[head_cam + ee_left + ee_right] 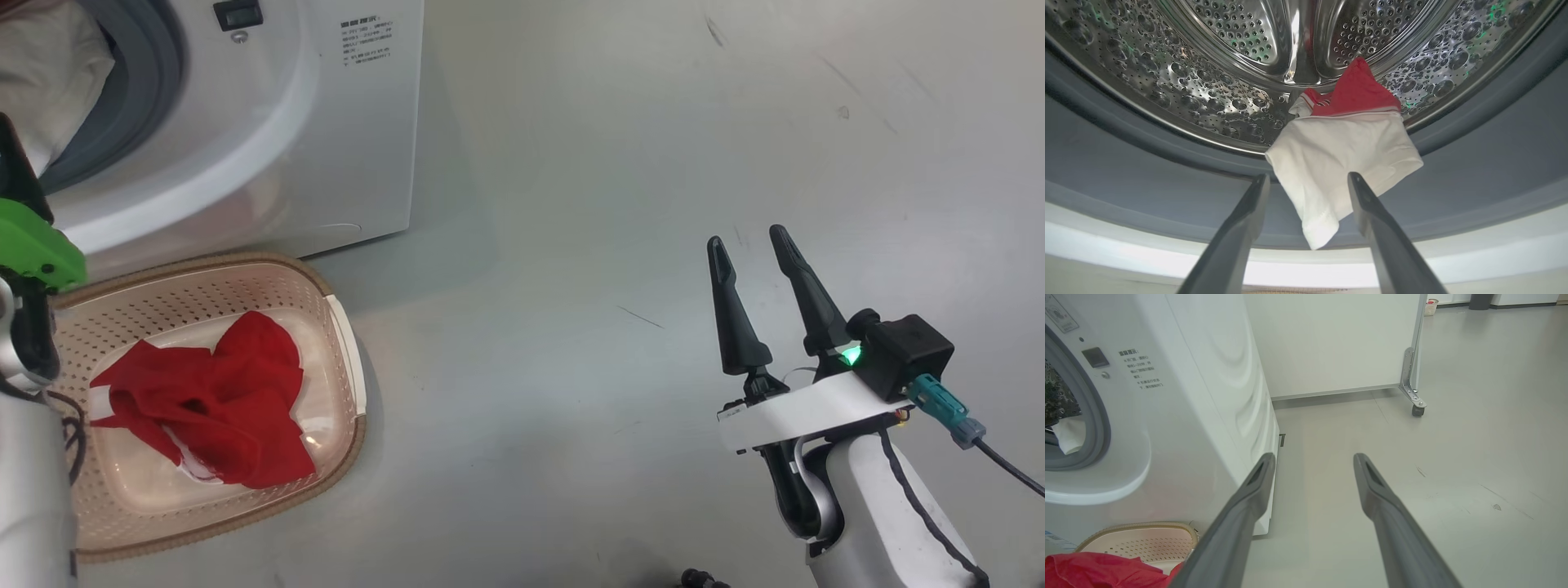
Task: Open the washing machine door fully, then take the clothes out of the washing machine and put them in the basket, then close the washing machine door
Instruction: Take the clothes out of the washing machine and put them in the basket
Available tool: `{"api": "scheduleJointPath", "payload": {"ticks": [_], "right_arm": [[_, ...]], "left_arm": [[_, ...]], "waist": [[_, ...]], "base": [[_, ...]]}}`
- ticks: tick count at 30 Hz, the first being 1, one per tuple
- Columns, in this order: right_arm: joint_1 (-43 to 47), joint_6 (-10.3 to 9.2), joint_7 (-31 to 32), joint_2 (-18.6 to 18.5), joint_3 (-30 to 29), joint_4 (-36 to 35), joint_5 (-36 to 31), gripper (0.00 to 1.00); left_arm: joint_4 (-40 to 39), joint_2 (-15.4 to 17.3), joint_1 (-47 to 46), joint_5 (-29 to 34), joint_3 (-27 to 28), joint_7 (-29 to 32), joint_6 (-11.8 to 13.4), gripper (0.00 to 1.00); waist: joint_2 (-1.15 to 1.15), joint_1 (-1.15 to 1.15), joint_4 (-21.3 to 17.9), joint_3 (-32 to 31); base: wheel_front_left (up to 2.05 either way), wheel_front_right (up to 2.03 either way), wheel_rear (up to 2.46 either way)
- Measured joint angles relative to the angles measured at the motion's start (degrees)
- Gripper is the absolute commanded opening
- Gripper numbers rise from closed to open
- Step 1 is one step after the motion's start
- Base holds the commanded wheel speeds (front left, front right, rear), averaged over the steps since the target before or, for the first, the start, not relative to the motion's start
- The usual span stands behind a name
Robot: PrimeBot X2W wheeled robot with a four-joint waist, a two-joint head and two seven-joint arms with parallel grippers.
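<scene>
Bare grey floor point(612, 245) surrounds the job. What I'm after is the white cloth piece point(1339, 163), draped over the lip of the steel drum point(1208, 102) onto the grey rubber ring point(1126, 163) of the washing machine point(326, 122). A red, white-trimmed fold sits behind it (same item or a second one, I cannot tell). It hangs outward, so I judge its loose edge the easy place to pinch.

My left fingers point(1249, 212) point straight at it, spread wide and clamping nothing. The cloth lies in the gap, and whether a tip brushes it I cannot say.

Below the opening, the basket point(204, 265) stands just beside the machine's front, which keeps drops short, and the red garment point(212, 400) already lies in it. Off to the side, my right fingers point(735, 318) hover over floor, wide apart and empty.
</scene>
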Motion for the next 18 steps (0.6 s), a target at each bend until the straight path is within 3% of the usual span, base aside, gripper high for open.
{"api": "scheduleJointPath", "payload": {"ticks": [7, 18], "right_arm": [[-1.0, -0.01, 0.0, 0.0, 2.0, -0.2, 0.7, 1.0], [-2.0, -0.07, 0.0, 0.0, 3.5, -0.1, 1.9, 1.0]], "left_arm": [[3.7, 0.8, -3.5, -1.9, 1.9, 3.2, 1.3, 1.0], [7.3, 3.7, -8.9, -0.7, 0.3, 5.9, 1.4, 1.0]], "waist": [[0.0, 0.0, -1.0, 1.8], [0.0, 0.0, -3.1, 4.2]], "base": [[0.0, 0.0, 0.0], [0.0, 0.0, 0.0]]}}
